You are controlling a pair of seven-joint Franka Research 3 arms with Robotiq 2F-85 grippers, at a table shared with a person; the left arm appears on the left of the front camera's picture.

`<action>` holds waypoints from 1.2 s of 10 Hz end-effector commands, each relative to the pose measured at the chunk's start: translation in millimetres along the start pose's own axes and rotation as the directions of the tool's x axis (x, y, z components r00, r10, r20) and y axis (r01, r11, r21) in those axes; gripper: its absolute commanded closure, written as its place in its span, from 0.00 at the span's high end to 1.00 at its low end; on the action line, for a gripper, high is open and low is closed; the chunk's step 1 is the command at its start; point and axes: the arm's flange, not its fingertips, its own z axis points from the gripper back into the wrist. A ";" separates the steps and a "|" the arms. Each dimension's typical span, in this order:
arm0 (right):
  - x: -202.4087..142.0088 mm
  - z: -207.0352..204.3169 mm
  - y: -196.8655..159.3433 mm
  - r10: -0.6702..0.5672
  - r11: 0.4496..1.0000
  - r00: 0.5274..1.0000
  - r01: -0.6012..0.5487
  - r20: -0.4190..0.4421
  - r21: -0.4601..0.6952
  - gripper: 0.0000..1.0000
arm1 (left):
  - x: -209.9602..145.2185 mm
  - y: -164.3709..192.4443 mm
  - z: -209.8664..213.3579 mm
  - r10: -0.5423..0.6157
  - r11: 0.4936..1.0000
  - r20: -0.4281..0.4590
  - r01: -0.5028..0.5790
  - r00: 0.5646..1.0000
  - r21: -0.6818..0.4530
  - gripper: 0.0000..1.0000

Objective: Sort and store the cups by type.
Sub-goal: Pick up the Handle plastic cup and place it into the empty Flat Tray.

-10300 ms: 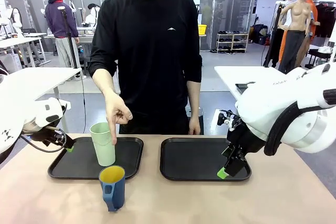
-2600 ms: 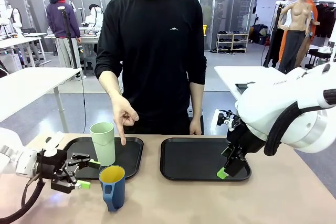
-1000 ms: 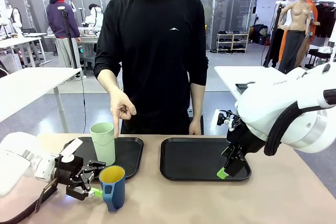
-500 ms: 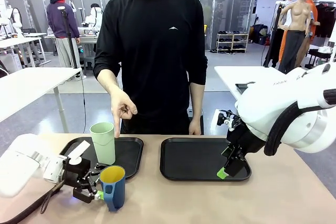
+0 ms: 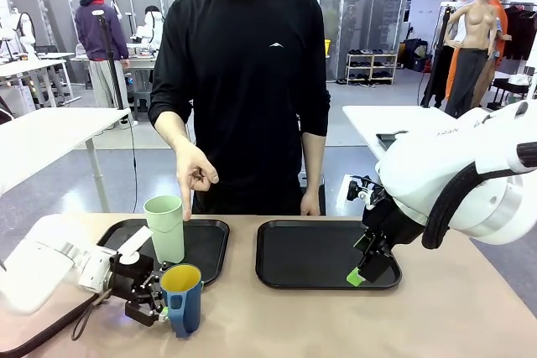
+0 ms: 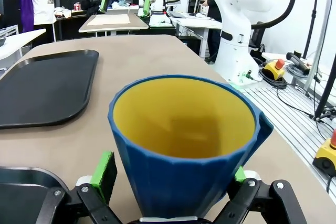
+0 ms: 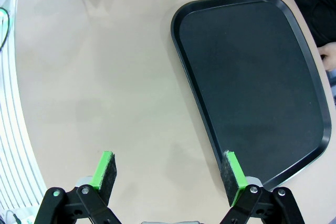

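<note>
On a tan table (image 5: pixel 277 316) in an open lab, two black trays are sitting side by side, the mint-green tumbler (image 5: pixel 165 228) standing on the left tray (image 5: pixel 205 245) under a person's pointing hand (image 5: pixel 195 175). The left gripper (image 6: pixel 173 178) is straddling the blue mug (image 5: pixel 181 298) on the bare table, jaws spread and apparently not yet pressing. The grasp step appears in hand: next it needs to close, then lift; the right gripper (image 7: pixel 168 174) is hovering spread over the empty right tray (image 7: pixel 252 77).

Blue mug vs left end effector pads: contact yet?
Apart. In the left wrist view the blue mug sits between the open left end effector pads, with table showing in the gap beside each pad.
</note>
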 end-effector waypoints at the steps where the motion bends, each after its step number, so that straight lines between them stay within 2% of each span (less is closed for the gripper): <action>1: 0.3 -2.1 2.0 -0.019 1.000 1.000 0.018 -0.009 -0.016 1.00 | -24.5 -5.1 -7.7 -0.050 0.998 0.025 0.050 0.998 -0.028 1.00; 3: 0.3 -2.1 2.0 -0.019 1.000 1.000 0.018 -0.009 -0.016 1.00 | -25.7 -3.8 -9.3 -0.029 0.999 0.055 0.032 0.998 -0.040 1.00; 4: 0.3 -2.1 2.0 -0.019 1.000 1.000 0.018 -0.009 -0.016 1.00 | -26.3 -3.5 -9.1 -0.037 0.998 0.060 0.040 0.998 -0.048 0.95; 5: 0.3 -2.1 2.0 -0.019 1.000 1.000 0.018 -0.009 -0.016 1.00 | -26.9 -2.9 -9.1 -0.040 0.998 0.062 0.043 0.997 -0.050 0.81; 6: 0.3 -2.1 2.0 -0.019 1.000 1.000 0.018 -0.009 -0.016 1.00 | -27.8 -3.4 -8.7 -0.031 0.998 0.063 0.034 0.998 -0.052 0.75; 7: 0.3 -2.1 2.0 -0.019 1.000 1.000 0.018 -0.009 -0.016 1.00 | -27.6 -3.8 -9.1 -0.027 0.998 0.055 0.030 0.998 -0.053 0.61; 8: 0.3 -2.1 2.0 -0.019 1.000 1.000 0.018 -0.009 -0.016 1.00 | -26.7 -4.4 -9.6 -0.029 0.998 0.054 0.032 0.998 -0.053 0.55; 9: 0.3 -2.1 2.0 -0.019 1.000 1.000 0.018 -0.009 -0.016 1.00 | -24.9 -4.4 -10.7 -0.031 0.998 0.041 0.033 0.999 -0.049 0.41; 10: 0.3 -2.1 2.0 -0.019 1.000 1.000 0.018 -0.009 -0.016 1.00 | -21.9 -4.3 -12.4 -0.045 0.998 0.019 0.046 0.999 -0.036 0.35; 11: 0.3 -2.1 2.0 -0.019 1.000 1.000 0.018 -0.009 -0.016 1.00 | -16.1 -6.0 -11.6 -0.056 0.996 0.018 0.057 0.998 -0.063 0.35; 12: 0.3 -2.1 2.0 -0.019 1.000 1.000 0.018 -0.009 -0.016 1.00 | -5.3 3.8 -9.3 0.010 0.999 0.039 -0.009 0.999 -0.032 0.35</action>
